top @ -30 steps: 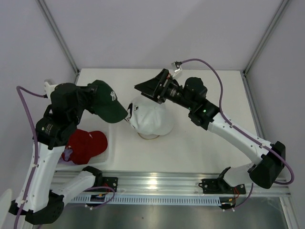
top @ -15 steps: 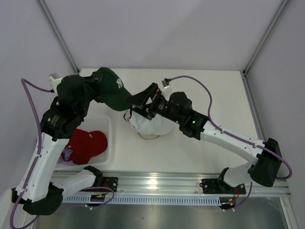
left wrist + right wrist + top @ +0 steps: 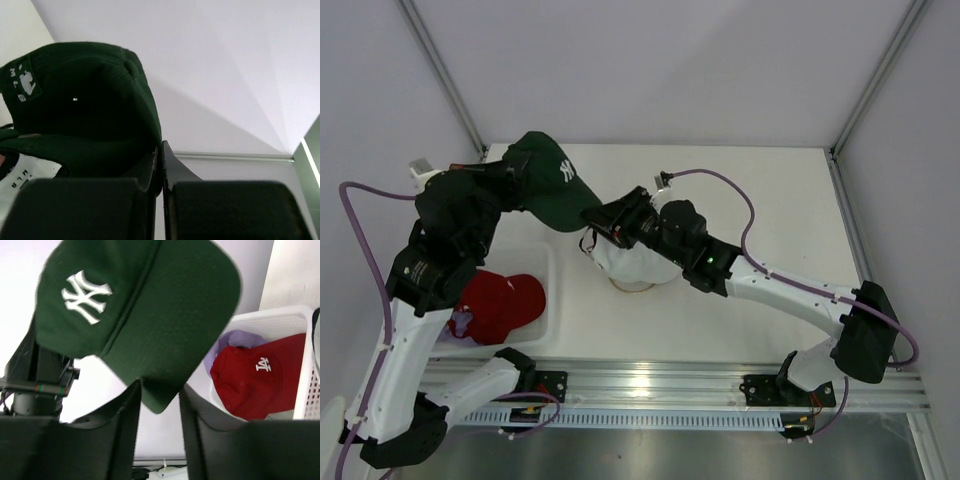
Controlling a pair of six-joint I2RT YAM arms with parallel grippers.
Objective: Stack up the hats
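My left gripper (image 3: 512,180) holds a dark green hat (image 3: 555,188) with a white NY logo in the air above the table's back left. In the left wrist view that gripper (image 3: 161,150) is shut on the rear edge of the green hat (image 3: 85,110). My right gripper (image 3: 602,222) reaches in from the right to the brim. Seen from the right wrist, its jaws (image 3: 160,386) stand partly apart, open, with the brim tip of the green hat (image 3: 150,325) poking between them. A white hat (image 3: 638,262) sits below on a stand. A red hat (image 3: 502,305) and a lavender hat (image 3: 235,340) lie in the basket.
The white mesh basket (image 3: 548,290) stands at the left, near my left arm's base, and also shows in the right wrist view (image 3: 280,315). White walls with metal corner posts (image 3: 445,75) close in the table at the back.
The left arm has lifted the green hat up and back. The right arm has swung left over the white hat to the green brim, and its jaws have narrowed around the brim tip.
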